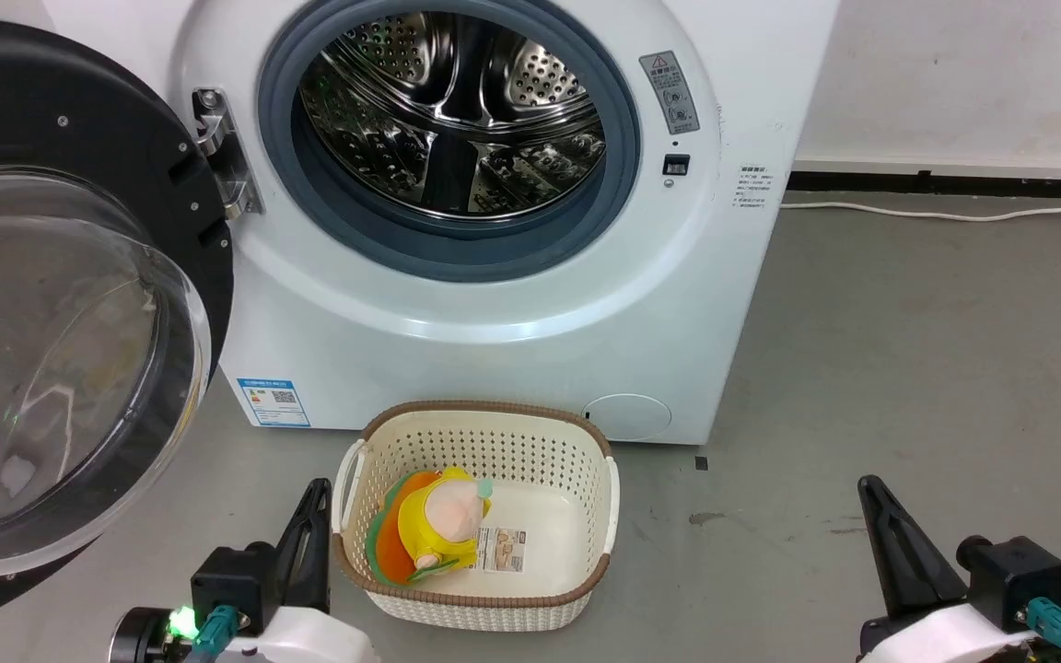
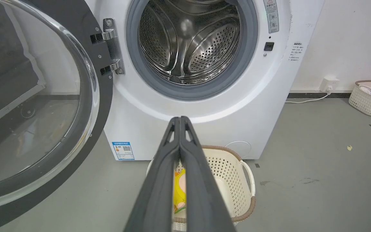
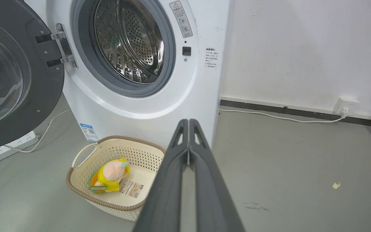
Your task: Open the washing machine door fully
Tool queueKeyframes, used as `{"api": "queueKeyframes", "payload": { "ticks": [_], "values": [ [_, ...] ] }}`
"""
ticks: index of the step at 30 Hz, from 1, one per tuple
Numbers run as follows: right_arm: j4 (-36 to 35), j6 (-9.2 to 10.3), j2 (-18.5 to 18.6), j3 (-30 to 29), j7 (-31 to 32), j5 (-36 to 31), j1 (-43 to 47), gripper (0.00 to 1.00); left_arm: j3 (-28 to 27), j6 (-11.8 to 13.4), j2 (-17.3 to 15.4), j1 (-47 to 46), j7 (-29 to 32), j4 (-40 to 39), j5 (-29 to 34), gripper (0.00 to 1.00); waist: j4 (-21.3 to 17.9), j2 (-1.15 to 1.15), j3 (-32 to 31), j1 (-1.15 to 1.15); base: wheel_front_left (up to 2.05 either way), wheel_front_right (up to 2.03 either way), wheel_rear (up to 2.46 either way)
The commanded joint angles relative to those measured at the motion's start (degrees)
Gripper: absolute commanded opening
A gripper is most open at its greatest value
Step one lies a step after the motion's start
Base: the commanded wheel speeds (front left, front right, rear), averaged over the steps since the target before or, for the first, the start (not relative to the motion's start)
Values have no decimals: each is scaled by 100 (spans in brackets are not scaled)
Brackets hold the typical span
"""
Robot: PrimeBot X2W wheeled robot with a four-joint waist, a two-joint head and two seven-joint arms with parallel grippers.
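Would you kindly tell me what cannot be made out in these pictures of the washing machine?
The washing machine door: left part cut off by the head view's edge.
The warning label: print too small, all views.
The plush toy: mostly hidden behind the left gripper in its wrist view.

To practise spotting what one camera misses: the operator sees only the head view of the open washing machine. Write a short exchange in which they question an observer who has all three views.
Operator: Where does the white cable along the wall end?
Observer: In the right wrist view it plugs into a wall socket low on the wall.
Operator: Is there any basket besides the one in front of the washing machine?
Observer: Yes. The left wrist view shows a second basket standing by the wall, off to the machine's right.
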State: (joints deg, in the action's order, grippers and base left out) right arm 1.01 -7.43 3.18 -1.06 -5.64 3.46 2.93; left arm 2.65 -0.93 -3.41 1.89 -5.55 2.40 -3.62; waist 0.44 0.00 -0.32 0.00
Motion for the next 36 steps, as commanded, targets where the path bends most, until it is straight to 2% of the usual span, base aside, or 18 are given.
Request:
{"api": "queueKeyframes", "payload": {
  "ticks": [1,36],
  "values": [
    [-44,-4,-19,16,35,-72,-92,0,-34,32,7,-96,32,-33,48,0,-2,0,1,0,0,0,0],
    [-87,-5,-28,84,436,-279,-244,0,-209,78,42,-166,428,-190,286,0,-34,0,24,0,0,0,0]
  ]
}}
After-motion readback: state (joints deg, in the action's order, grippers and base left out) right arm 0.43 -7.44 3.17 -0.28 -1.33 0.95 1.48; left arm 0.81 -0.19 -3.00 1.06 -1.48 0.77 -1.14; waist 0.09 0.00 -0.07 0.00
